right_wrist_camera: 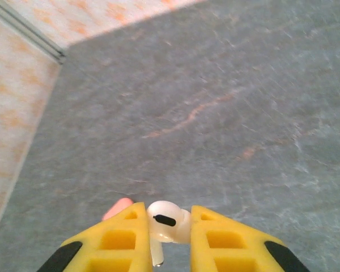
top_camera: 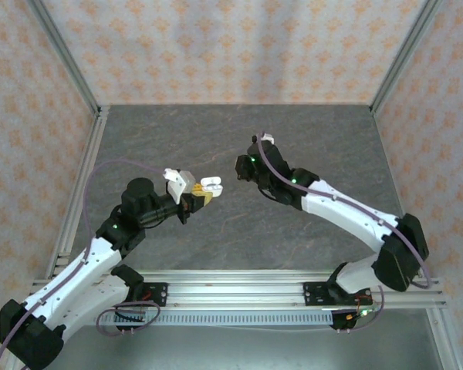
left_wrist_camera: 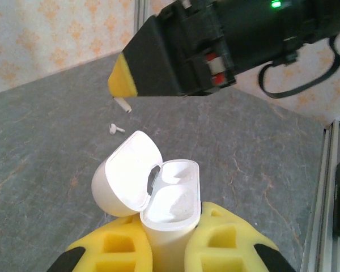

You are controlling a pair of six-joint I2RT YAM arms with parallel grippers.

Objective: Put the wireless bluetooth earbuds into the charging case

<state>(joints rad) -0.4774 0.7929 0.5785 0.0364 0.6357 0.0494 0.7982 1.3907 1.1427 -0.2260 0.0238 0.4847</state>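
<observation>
White glossy plastic, the earbud [right_wrist_camera: 169, 221] looks light and slippery; right end effector [right_wrist_camera: 167, 211] pinches its head, left end effector [left_wrist_camera: 171, 229] clamps the open case [left_wrist_camera: 171, 201].

I read the charging case [left_wrist_camera: 171, 201] as smooth, glossy white plastic, and the earbud [right_wrist_camera: 165, 220] the same — shiny, with a small dark inlay. The pads [left_wrist_camera: 116, 249] of the left hand [left_wrist_camera: 171, 226] look matt yellow and moulded. The worktop [left_wrist_camera: 45, 158] is matt grey, stone-like, faintly veined; the frame rails [top_camera: 231, 278] — brushed metal.
</observation>
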